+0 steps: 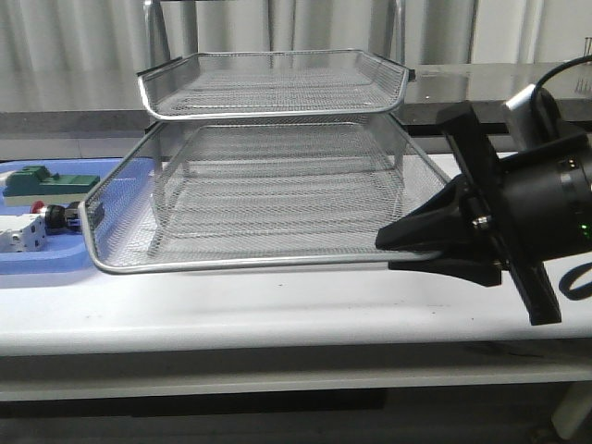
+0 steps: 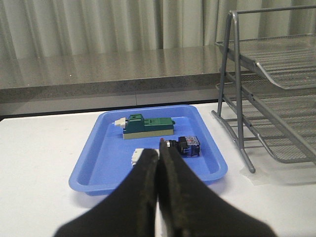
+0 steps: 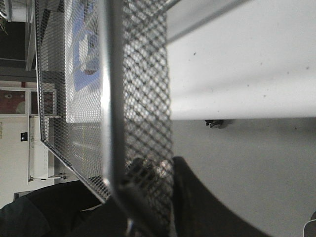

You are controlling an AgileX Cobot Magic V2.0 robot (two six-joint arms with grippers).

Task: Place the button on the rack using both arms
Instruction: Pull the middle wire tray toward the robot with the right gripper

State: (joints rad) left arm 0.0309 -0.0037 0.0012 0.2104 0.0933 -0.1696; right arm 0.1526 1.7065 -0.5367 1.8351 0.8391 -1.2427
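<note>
The button, with red head, black collar and blue rear block, lies on its side in the blue tray; in the front view it shows at the far left. The silver mesh rack stands mid-table with a lower tray slid out toward the front. My right gripper is shut on that tray's front right rim, one finger on each side of the mesh. My left gripper is shut and empty, high above the table and well back from the blue tray, with the button far beyond its tips.
In the blue tray a green-and-cream block lies behind the button and a white boxy part beside it, partly hidden by my left fingers. The rack's legs stand right of the blue tray. A grey counter runs behind.
</note>
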